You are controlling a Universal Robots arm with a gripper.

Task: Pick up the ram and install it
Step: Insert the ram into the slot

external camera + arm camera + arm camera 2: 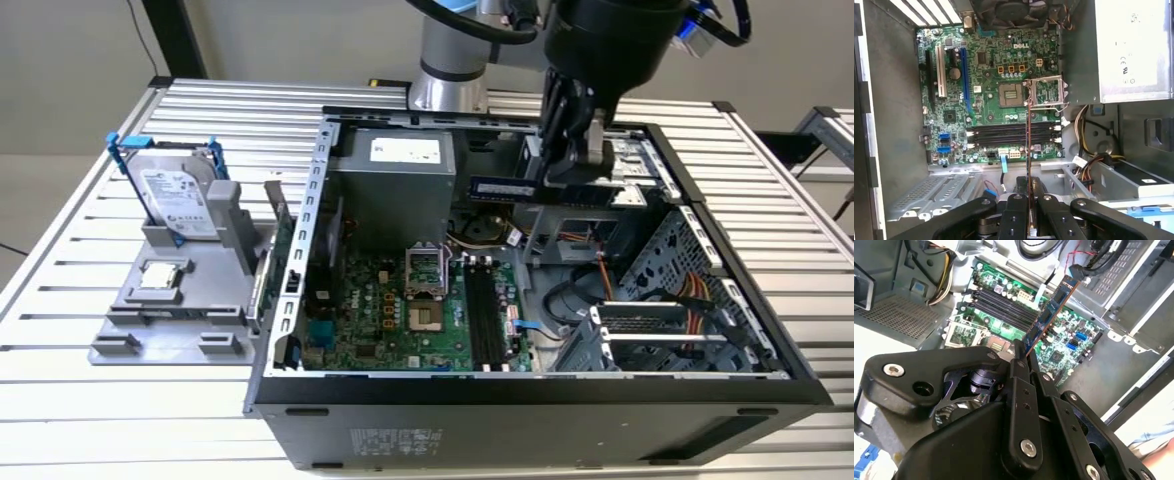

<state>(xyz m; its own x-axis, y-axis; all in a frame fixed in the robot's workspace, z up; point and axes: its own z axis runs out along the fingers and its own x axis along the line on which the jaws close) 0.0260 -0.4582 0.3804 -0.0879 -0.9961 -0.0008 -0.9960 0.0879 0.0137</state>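
Second wrist view shows us the gripper (1022, 360) closed narrowly on the ram (1051, 310), which juts out past its fingertips. Beyond the gripper, clear of the ram, we see the motherboard's black memory slots (1004, 307) inside the open computer case (1089, 375).

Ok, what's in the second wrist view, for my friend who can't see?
The black gripper is shut on the ram, a thin bluish stick, held over the green motherboard and its memory slots inside an open computer case.

Bright, even light; bench (67, 260) slats gleam at 9 o'clock of the case (534, 410), its inside shadowed. White glare patches in both wrist views.
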